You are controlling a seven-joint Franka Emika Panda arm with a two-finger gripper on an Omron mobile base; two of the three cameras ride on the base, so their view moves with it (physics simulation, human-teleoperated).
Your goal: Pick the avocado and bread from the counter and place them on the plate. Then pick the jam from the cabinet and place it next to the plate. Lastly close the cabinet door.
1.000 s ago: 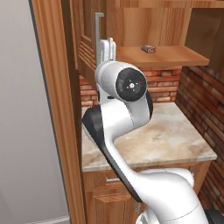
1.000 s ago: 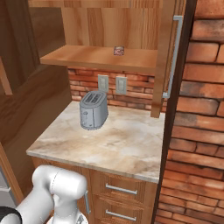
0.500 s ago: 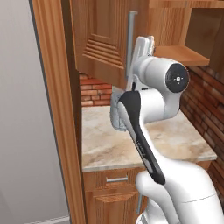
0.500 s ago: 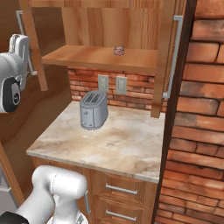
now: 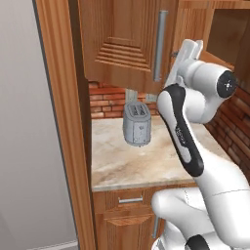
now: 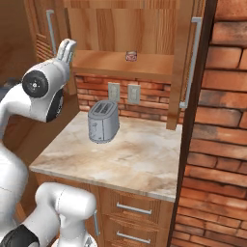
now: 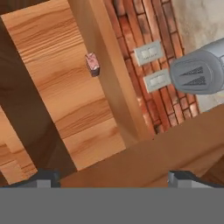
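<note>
The jam [image 6: 130,56] is a small jar standing on the open cabinet's wooden shelf [image 6: 144,67]; in the hand view the jam [image 7: 92,64] sits well ahead of the fingers. My gripper [image 5: 194,46] is raised beside the left cabinet door [image 5: 122,44], just right of its handle [image 5: 160,46]. From the other side the gripper [image 6: 69,46] points upward at the shelf's left end. The gripper [image 7: 113,178] is open, with a wooden edge between its fingertips [image 7: 41,177] and nothing held. The beige counter [image 6: 140,154] lies below. The avocado, bread and plate are out of view.
A silver toaster [image 6: 102,120] stands on the counter under the shelf, with two wall outlets [image 6: 123,92] behind it. The right cabinet door [image 6: 185,62] hangs open with a long handle. A brick wall [image 6: 217,144] closes the right side.
My arm has swung up and to the right, beside the left cabinet door. That door has turned across the left base view, and the toaster now shows below it.
</note>
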